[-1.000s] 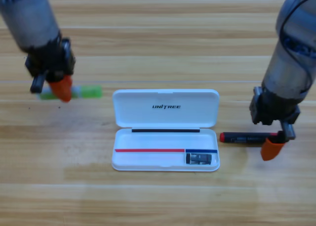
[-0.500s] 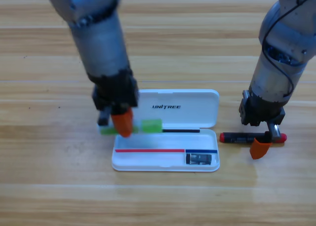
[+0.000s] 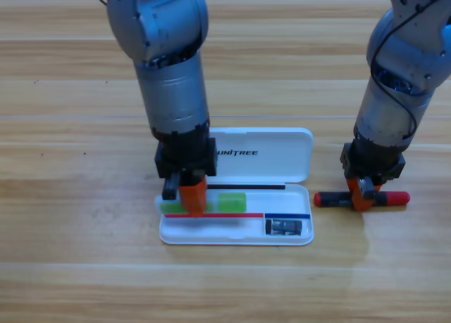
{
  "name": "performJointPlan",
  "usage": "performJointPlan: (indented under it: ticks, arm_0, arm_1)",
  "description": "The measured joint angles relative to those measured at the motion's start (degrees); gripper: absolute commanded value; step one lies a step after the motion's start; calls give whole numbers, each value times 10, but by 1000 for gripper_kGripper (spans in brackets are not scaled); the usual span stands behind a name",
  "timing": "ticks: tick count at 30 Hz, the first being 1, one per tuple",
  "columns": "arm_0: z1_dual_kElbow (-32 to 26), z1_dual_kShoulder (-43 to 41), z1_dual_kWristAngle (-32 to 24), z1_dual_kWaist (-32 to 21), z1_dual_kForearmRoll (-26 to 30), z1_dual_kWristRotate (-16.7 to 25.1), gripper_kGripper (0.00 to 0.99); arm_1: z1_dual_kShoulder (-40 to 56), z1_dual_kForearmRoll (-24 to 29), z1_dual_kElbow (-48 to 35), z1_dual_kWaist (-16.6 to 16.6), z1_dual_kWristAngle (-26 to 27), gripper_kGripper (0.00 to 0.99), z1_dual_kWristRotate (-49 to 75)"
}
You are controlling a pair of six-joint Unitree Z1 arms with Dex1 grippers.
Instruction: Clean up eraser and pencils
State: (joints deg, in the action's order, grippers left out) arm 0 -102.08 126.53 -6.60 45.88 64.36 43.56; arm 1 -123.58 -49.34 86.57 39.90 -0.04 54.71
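The green pencil (image 3: 231, 202) lies across the left part of the white case's (image 3: 268, 164) open tray, just above the tray floor, with my left gripper (image 3: 192, 197) shut on its middle. The eraser (image 3: 283, 227) sits in the tray's right end. On the table right of the case lies the black pencil (image 3: 331, 198) with red ends. My right gripper (image 3: 361, 193) points straight down over its middle and hides that part of it.
The case's lid stands open toward the back with the left arm (image 3: 173, 83) over its left end. The right arm (image 3: 394, 90) rises toward the top right corner. Bare wooden table (image 3: 84, 266) surrounds the case.
My left gripper has carried the green pencil from the left of the table to the case tray and lowered it. The right gripper has dropped onto the middle of the black pencil.
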Motion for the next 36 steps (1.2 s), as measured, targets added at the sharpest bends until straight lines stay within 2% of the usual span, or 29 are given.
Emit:
performJointPlan:
  ticks: [14, 18, 24, 25, 26, 27, 28, 36]
  arm_0:
    - [-7, 13, -5, 18, 0, 0, 0]
    - [-7, 18, -5, 18, 0, 0, 0]
    - [-7, 19, -5, 18, 0, -2, 0]
    - [-8, 19, -5, 18, 0, -3, 239]
    - [-8, 20, -5, 18, 0, -6, 614]
    - [-8, 20, -5, 18, 0, -8, 900]
    - [-8, 21, -5, 18, 0, -10, 983]
    - [-8, 30, -5, 18, 0, -17, 990]
  arm_1:
    - [1, -1, 1, -1, 3, 0, 1]
    - [28, -43, 1, -3, 22, 0, 0]
    - [131, -98, 11, -5, 53, 0, -2]
    - [146, -100, 11, -5, 53, 0, -2]
    - [156, -102, 11, -5, 54, 0, -2]
    - [161, -103, 11, -5, 54, 0, -2]
    - [163, -104, 11, -5, 54, 0, -2]
    - [163, -105, 10, -5, 54, 0, -2]
